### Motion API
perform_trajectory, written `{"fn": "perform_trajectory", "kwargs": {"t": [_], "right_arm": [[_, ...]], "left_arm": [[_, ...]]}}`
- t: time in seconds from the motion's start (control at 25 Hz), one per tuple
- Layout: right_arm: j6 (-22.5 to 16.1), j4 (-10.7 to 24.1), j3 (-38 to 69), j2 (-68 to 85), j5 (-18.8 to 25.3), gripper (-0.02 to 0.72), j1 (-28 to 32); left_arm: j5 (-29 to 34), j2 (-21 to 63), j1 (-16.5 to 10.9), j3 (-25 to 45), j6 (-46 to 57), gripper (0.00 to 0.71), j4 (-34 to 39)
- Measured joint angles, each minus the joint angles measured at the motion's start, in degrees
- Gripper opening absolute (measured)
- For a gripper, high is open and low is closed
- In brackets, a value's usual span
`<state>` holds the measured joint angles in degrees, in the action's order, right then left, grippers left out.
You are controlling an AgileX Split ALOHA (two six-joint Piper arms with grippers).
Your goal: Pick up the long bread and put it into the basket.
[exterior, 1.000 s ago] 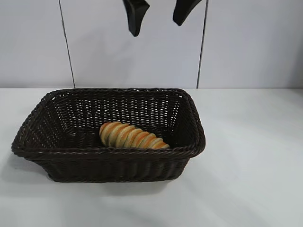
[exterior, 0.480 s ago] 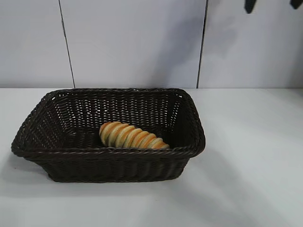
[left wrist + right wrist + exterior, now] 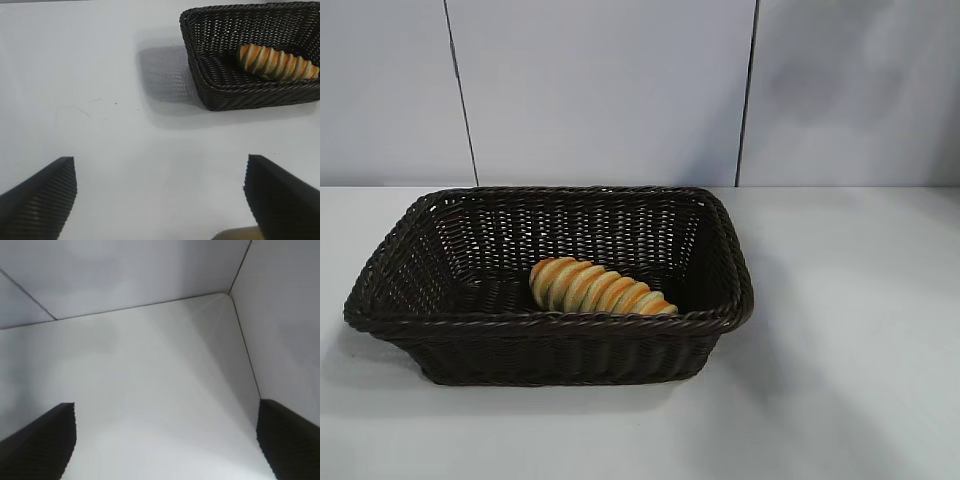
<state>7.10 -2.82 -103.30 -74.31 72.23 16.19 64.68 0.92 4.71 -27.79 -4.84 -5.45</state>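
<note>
The long bread (image 3: 601, 288) is a golden-yellow ridged loaf lying inside the dark brown wicker basket (image 3: 412, 238), near its front wall. In the left wrist view the bread (image 3: 277, 62) lies in the basket (image 3: 200, 75), far from my left gripper (image 3: 160, 192), which is open and empty over bare table. My right gripper (image 3: 167, 437) is open and empty over bare table by the wall corner. Neither gripper shows in the exterior view.
The white table (image 3: 850, 330) runs all round the basket. A white panelled wall (image 3: 610, 90) stands behind it. The right wrist view shows the table corner (image 3: 222, 296) where two walls meet.
The open gripper above the basket rose and moved to the right, then left the exterior view. The bread and the basket have not moved.
</note>
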Motion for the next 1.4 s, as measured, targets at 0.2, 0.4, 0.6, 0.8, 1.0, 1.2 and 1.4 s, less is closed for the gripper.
{"fn": "perform_trajectory", "kwargs": {"t": [0.2, 0.4, 0.6, 0.8, 1.0, 1.2, 1.4], "right_arm": [[-0.3, 0.4, 10.9, 18.0, 0.0, 0.683, 0.0], [-2.4, 1.2, 24.5, 36.6, -4.3, 0.683, 0.0], [-5.8, 2.4, 39.7, 53.4, -6.1, 0.683, -3.2], [-8.3, 3.3, 50.2, 63.9, -6.2, 0.683, -7.2], [-8.5, 3.6, 58.6, 69.9, -6.4, 0.683, -12.1], [-8.5, 3.7, 67.4, 75.4, -7.8, 0.683, -17.3], [-8.6, 2.3, 72.4, 75.4, -9.7, 0.683, -19.1]], "left_arm": [[0.0, 0.0, 0.0, 0.0, 0.0, 0.654, 0.0], [0.0, 0.0, 0.0, 0.0, 0.0, 0.654, 0.0], [0.0, 0.0, 0.0, 0.0, 0.0, 0.654, 0.0], [0.0, 0.0, 0.0, 0.0, 0.0, 0.654, 0.0], [0.0, 0.0, 0.0, 0.0, 0.0, 0.654, 0.0], [0.0, 0.0, 0.0, 0.0, 0.0, 0.654, 0.0], [0.0, 0.0, 0.0, 0.0, 0.0, 0.654, 0.0]]}}
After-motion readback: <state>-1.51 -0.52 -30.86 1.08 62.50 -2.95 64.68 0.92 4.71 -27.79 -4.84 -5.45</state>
